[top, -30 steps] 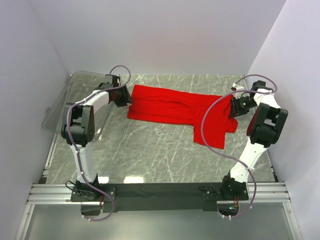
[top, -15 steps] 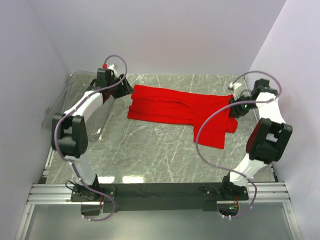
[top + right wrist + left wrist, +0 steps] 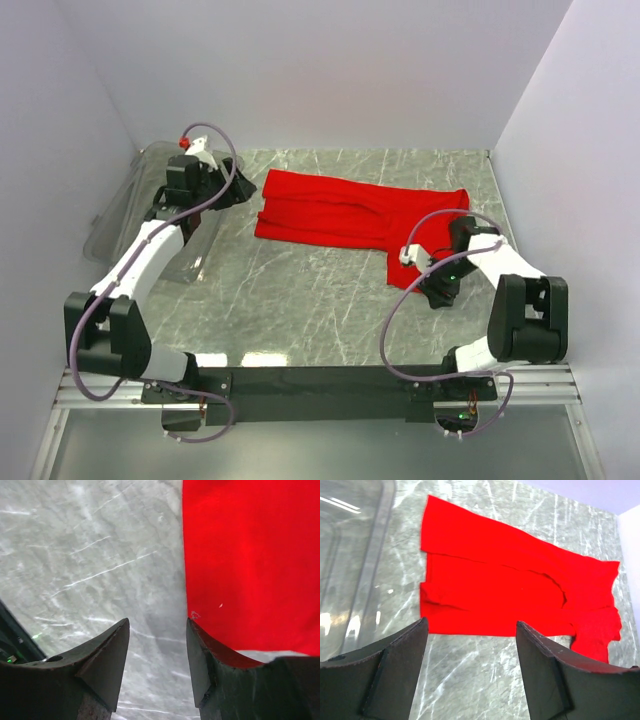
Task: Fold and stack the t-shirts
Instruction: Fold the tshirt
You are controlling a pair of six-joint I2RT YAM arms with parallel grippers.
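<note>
The red t-shirt (image 3: 345, 212) lies flat on the marble table as a long folded band, with one part reaching toward the front at its right end. It also shows in the left wrist view (image 3: 510, 585) and the right wrist view (image 3: 250, 555). My left gripper (image 3: 228, 190) is open and empty, raised off the table left of the shirt's left edge; its fingertips (image 3: 470, 622) frame the shirt's front edge. My right gripper (image 3: 433, 290) is open and empty, low over the table at the shirt's front right corner, with its right finger (image 3: 200, 650) at the cloth's edge.
A clear plastic bin (image 3: 125, 215) lies at the table's left edge, beside my left arm; it also shows in the left wrist view (image 3: 350, 555). White walls close the back and both sides. The black base rail (image 3: 320, 382) runs along the front.
My left gripper has drawn back left and up from the shirt's left edge. My right gripper has swung from the shirt's right end down to its front right corner. The shirt has not moved.
</note>
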